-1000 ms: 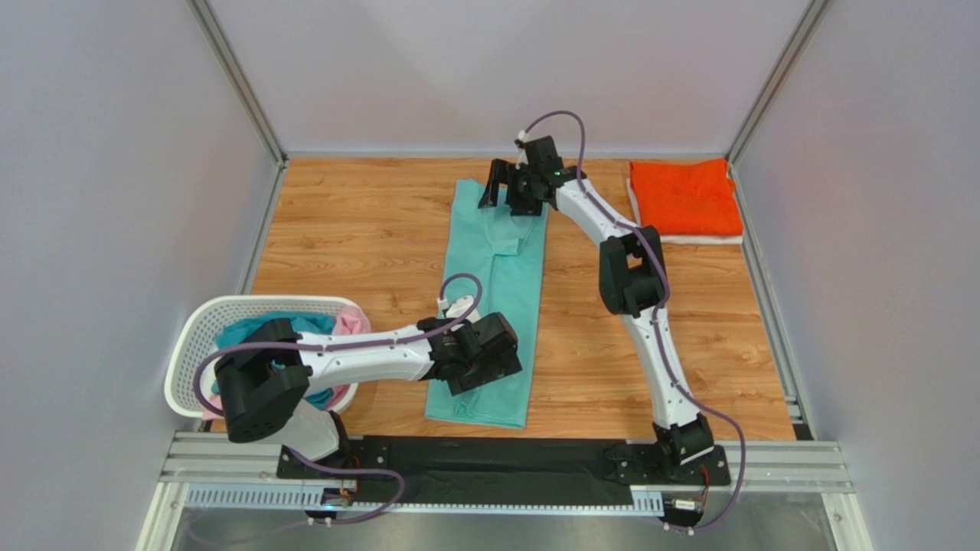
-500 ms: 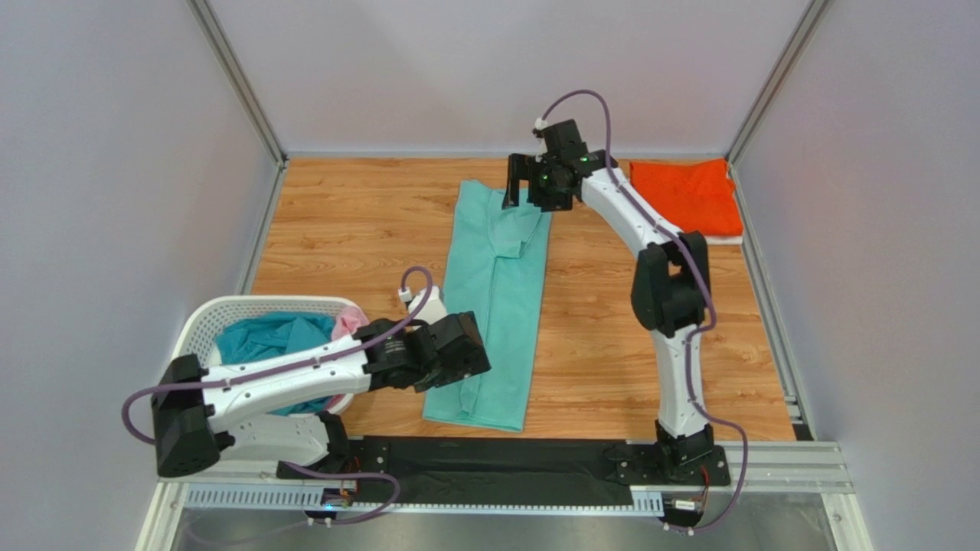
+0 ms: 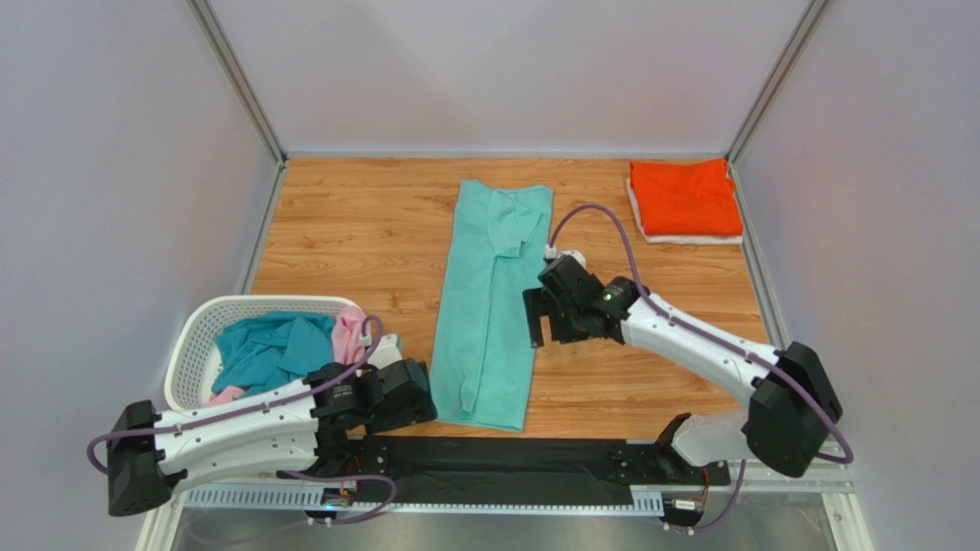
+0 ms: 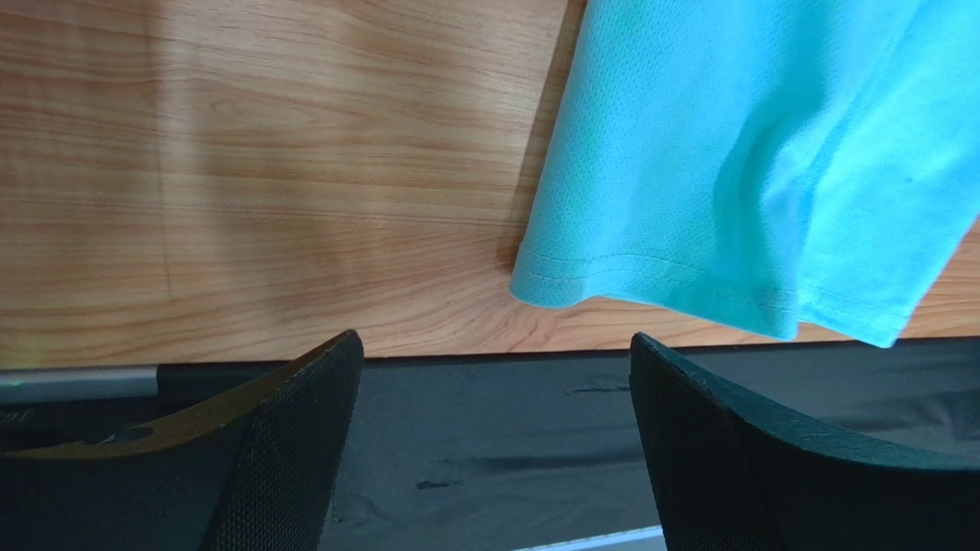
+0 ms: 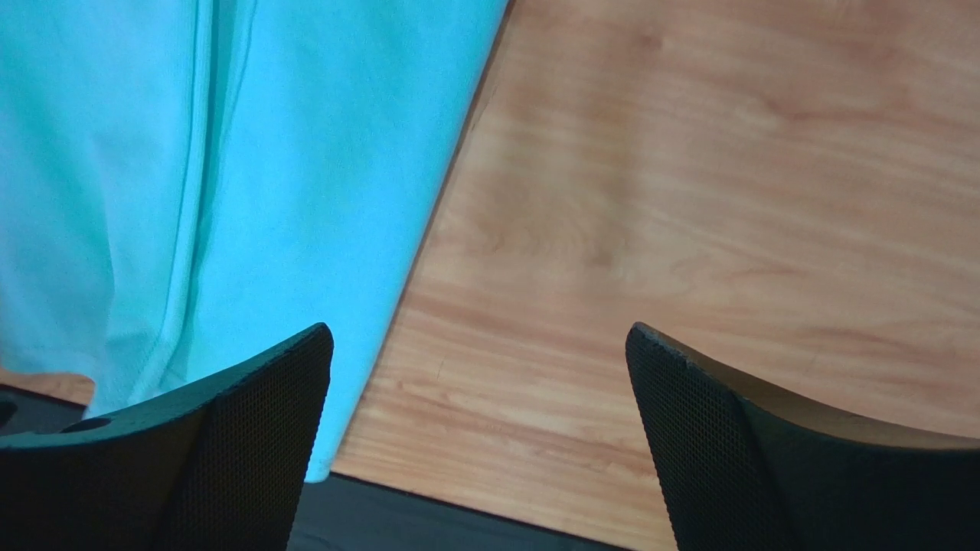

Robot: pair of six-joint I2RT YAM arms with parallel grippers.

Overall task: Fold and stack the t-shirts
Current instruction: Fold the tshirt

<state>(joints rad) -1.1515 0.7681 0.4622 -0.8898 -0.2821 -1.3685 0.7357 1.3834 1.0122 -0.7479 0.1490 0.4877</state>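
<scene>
Both wide open and empty, the left gripper (image 4: 492, 344) sits at the near-left corner of the mint shirt (image 3: 489, 304), a strip running near to far mid-table, the right gripper (image 5: 477, 333) beside its right edge.

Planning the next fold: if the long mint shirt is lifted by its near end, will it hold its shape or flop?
Probably flops: the mint shirt is thin cloth lying flat on the table, with soft ripples at its near end. Likely light for its size. Its lengthwise folds may slip open unless both corners rise together.
</scene>
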